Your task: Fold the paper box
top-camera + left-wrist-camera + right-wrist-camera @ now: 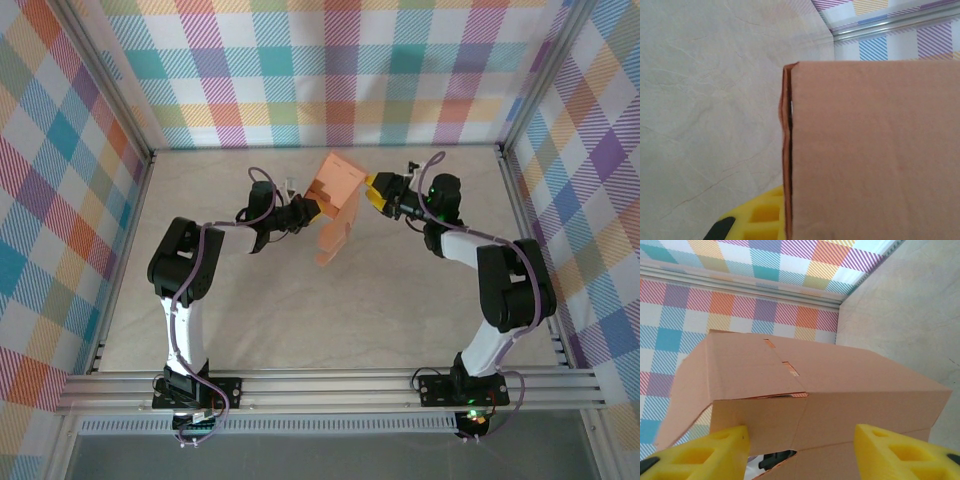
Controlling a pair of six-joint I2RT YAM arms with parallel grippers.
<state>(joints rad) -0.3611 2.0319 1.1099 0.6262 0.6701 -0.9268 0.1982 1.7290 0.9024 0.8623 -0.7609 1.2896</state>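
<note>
Paper box [870,150] hides most of the clamped left tool [314,208].

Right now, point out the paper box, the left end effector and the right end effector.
paper box [338,190], top external view, on its salmon-orange upper panel.
left end effector [313,210], top external view, between its fingertips.
right end effector [800,432], right wrist view, midway between its yellow fingers.

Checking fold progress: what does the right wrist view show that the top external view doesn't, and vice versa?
Right wrist: slots cut in the top of the paper box, a flap hanging loose at its left, and the right gripper open, a finger on either side. Top external: the left gripper shut on the box's other side, both arms over the table. Both: the salmon box, partly folded.
</note>
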